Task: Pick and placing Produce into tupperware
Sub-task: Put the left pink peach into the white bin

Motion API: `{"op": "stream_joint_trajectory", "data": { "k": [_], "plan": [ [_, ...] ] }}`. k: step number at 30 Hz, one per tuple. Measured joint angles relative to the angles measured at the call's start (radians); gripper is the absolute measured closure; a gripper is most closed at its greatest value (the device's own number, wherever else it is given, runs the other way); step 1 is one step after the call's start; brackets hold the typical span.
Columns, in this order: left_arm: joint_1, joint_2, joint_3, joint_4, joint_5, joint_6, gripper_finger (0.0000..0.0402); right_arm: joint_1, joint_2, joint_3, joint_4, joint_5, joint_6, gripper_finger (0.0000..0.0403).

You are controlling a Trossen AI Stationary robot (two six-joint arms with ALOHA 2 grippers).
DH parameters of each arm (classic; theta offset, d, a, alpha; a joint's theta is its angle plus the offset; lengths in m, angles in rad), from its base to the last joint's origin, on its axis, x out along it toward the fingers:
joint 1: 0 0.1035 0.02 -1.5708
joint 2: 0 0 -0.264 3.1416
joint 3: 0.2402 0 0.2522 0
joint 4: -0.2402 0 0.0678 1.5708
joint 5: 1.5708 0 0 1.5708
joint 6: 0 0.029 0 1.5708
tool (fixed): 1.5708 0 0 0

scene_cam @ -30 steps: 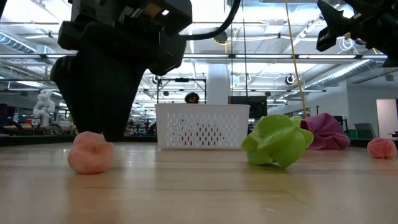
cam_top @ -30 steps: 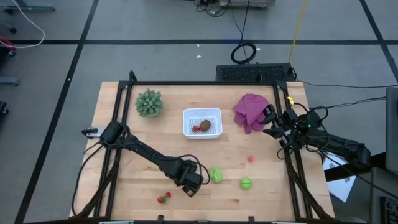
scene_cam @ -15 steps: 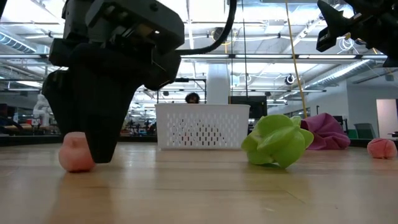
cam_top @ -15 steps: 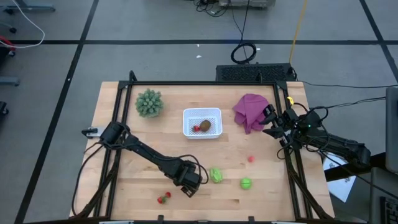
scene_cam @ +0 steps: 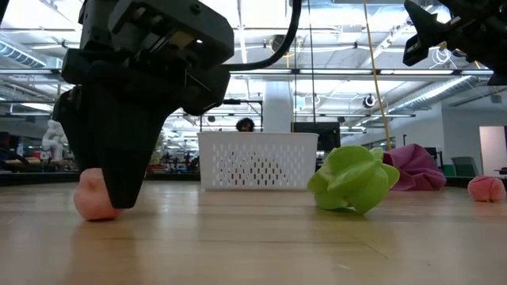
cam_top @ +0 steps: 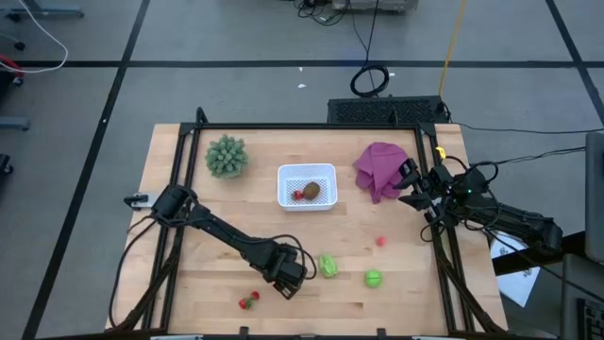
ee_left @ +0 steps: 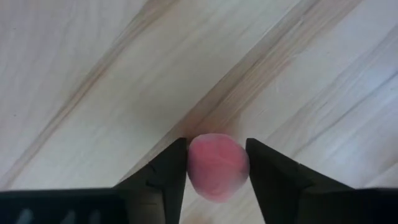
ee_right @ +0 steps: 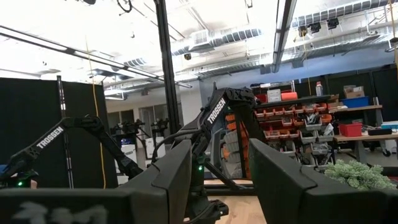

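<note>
Left hand (ee_left: 216,163) | closed on pink produce piece (ee_left: 217,167) | on table (ee_left: 93,74)

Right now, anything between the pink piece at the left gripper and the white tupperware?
Nothing visible. The pink piece sits between the left gripper fingers; bare table runs from there to the tupperware. The green piece lies off to the side.

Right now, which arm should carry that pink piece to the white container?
Left. Its jaws already flank the pink piece on the table, low near the front edge. The right gripper waits raised at the table's right side, by the purple cloth, though nearer the container.
</note>
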Motion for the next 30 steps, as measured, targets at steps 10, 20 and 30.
{"op": "stream_joint_trajectory", "data": {
  "k": [10, 20, 30],
  "plan": [
    [0.0, 0.0, 0.0, 0.0, 0.003, 0.008, 0.0264, 0.0, 0.0, 0.0, 0.0, 0.0, 0.0, 0.0252],
    [0.008, 0.0, 0.0, -0.002, 0.037, 0.018, 0.0265, 0.0, 0.0, 0.0, 0.0, 0.0, 0.0, 0.0252],
    [0.017, -0.005, 0.0, -0.004, 0.078, 0.022, 0.0265, 0.0, 0.0, 0.0, 0.0, 0.0, 0.0, 0.0252]
  ]
}}
